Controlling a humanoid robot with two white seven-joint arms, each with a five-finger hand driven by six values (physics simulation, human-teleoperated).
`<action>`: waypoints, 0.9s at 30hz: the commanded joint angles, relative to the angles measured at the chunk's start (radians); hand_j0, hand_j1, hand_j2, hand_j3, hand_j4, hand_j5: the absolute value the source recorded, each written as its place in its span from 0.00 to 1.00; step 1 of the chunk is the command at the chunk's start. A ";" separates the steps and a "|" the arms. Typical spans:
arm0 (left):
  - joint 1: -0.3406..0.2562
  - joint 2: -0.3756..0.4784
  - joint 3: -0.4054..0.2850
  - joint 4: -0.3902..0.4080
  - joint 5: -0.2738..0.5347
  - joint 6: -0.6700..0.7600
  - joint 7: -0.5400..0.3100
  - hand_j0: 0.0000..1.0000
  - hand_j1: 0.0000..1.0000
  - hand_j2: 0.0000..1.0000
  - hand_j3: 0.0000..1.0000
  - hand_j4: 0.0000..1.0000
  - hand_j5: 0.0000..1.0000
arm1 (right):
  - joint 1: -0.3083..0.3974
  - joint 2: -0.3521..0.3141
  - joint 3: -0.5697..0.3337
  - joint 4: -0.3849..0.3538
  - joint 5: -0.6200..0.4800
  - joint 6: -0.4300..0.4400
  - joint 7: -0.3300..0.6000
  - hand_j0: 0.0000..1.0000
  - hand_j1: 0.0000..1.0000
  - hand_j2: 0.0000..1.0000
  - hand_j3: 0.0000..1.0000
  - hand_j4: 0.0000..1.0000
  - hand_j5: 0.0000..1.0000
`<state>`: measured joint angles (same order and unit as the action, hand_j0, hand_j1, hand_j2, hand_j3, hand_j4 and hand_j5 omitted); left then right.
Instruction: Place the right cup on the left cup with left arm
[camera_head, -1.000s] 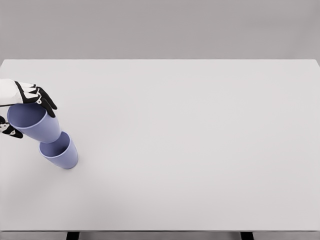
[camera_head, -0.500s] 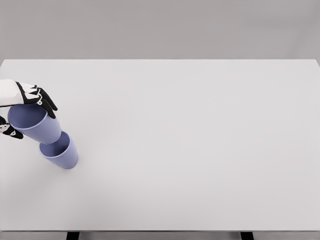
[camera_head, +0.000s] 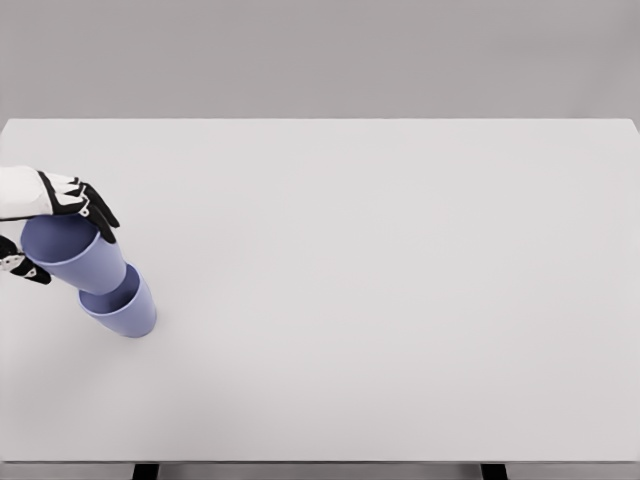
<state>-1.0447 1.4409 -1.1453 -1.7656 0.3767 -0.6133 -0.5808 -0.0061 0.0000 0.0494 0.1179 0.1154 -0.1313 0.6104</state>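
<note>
Two lavender cups at the white table's (camera_head: 380, 300) left edge: the lower cup (camera_head: 125, 310) stands on the tabletop, and the upper cup (camera_head: 75, 255), tilted, has its base entering the lower cup's mouth. Left hand (camera_head: 45, 215) grips the upper cup's rim, fingers (camera_head: 95, 208) curled over the far side, thumb on the near side
</note>
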 joint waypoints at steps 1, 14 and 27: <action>0.000 -0.002 0.003 0.000 0.008 0.002 0.001 0.54 0.54 0.54 0.54 0.54 0.54 | 0.000 0.000 0.000 0.000 0.001 -0.001 0.000 1.00 1.00 1.00 1.00 1.00 1.00; 0.009 0.001 0.003 0.000 0.007 0.002 0.004 0.54 0.54 0.54 0.54 0.54 0.54 | 0.000 0.000 0.000 0.000 0.001 -0.001 0.000 1.00 1.00 1.00 1.00 1.00 1.00; 0.009 0.001 0.003 0.000 0.005 0.002 0.010 0.77 0.77 0.77 0.77 0.77 0.77 | 0.000 0.000 0.000 0.000 0.001 -0.001 0.000 1.00 1.00 1.00 1.00 1.00 1.00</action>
<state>-1.0355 1.4407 -1.1450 -1.7656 0.3750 -0.6136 -0.5721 -0.0061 0.0000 0.0495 0.1179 0.1154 -0.1313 0.6104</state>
